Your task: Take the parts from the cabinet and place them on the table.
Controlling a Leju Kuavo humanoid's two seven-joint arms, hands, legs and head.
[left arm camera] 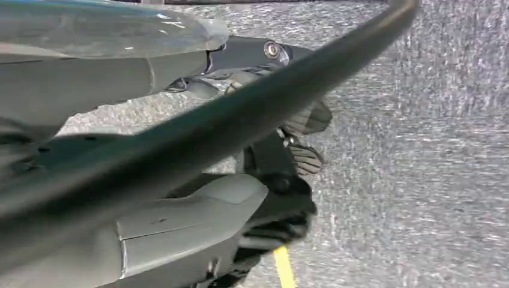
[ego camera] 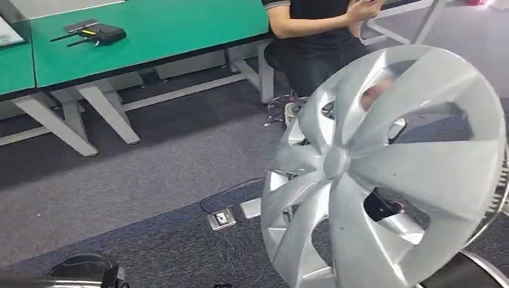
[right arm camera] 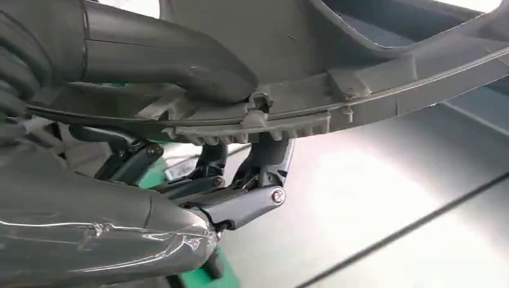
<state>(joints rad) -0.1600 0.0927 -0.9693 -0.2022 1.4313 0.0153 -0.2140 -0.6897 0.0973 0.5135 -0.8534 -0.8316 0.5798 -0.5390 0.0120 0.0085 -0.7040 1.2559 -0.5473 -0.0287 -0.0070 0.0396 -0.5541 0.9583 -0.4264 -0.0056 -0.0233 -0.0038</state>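
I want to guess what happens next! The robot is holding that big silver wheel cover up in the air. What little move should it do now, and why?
Probably carry the wheel cover toward the green table. The right hand grips its rim, and it hangs above the carpet, not over the table. A person sits at the table's near edge, so it should go slowly.

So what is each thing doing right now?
hubcap: lifted off the floor, tilted, gripped at its rim.
right hand: holds the hubcap's rim.
left hand: empty, above the carpet.
router: lying flat on the green table.
person: sitting, hands raised.
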